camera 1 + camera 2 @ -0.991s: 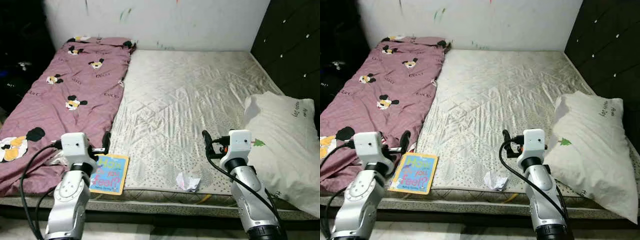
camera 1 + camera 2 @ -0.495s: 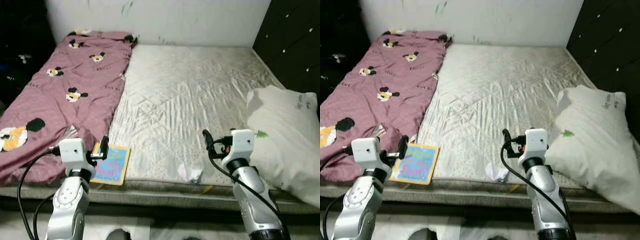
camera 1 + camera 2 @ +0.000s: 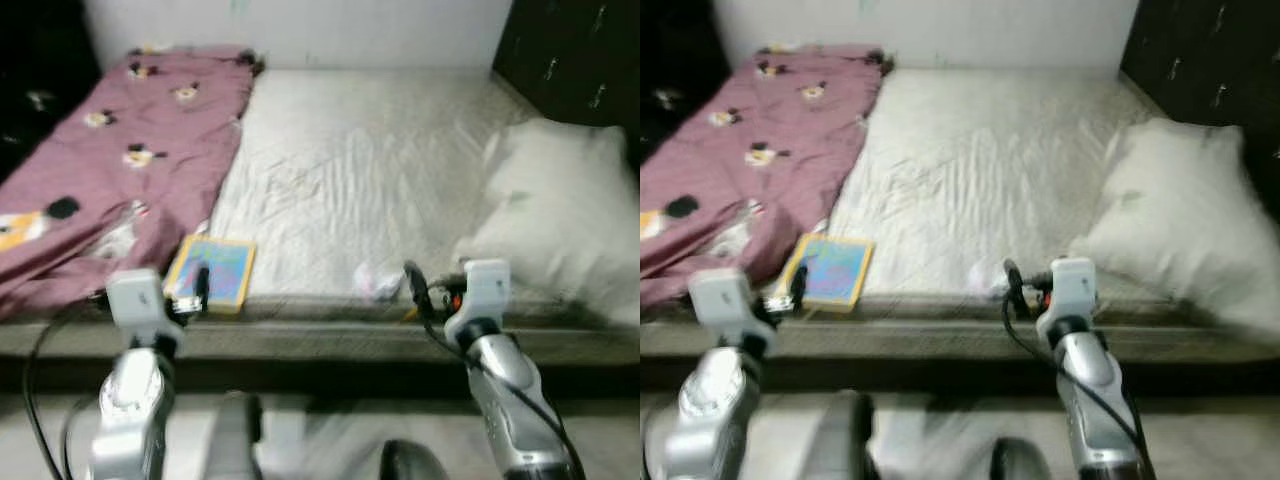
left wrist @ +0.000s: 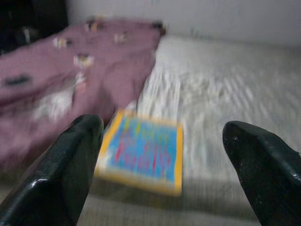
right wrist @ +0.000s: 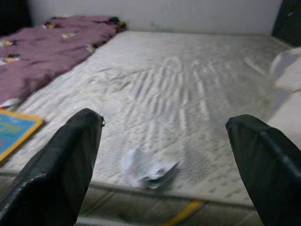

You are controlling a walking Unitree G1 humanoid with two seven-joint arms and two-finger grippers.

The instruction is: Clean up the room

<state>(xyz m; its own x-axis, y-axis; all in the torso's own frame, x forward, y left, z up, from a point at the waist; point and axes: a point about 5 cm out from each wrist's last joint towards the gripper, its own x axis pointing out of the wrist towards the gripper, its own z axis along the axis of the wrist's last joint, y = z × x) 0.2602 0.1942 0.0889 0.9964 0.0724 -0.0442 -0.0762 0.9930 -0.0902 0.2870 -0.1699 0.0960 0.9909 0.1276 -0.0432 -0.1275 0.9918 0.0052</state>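
Both pincers, left pincer [image 4: 160, 165] and right pincer [image 5: 164, 165], hang spread and empty off the bed's near edge. Compared with a second ago the blurred head views take in more floor and the bed [image 3: 350, 170] sits higher: the robot has bent down, nothing yet collected. Just past the edge lie the book [image 3: 212, 273] and paper wad [image 5: 146, 168]; beyond them, blanket [image 3: 110, 170] and pillow [image 3: 560, 210]. No containers are visible.

low bed [image 3: 380, 330] with bare quilted mattress [image 3: 360, 170], pale wall [image 3: 300, 20] behind, dark padded headboard [image 3: 570, 60], blurred light floor [image 3: 320, 440]
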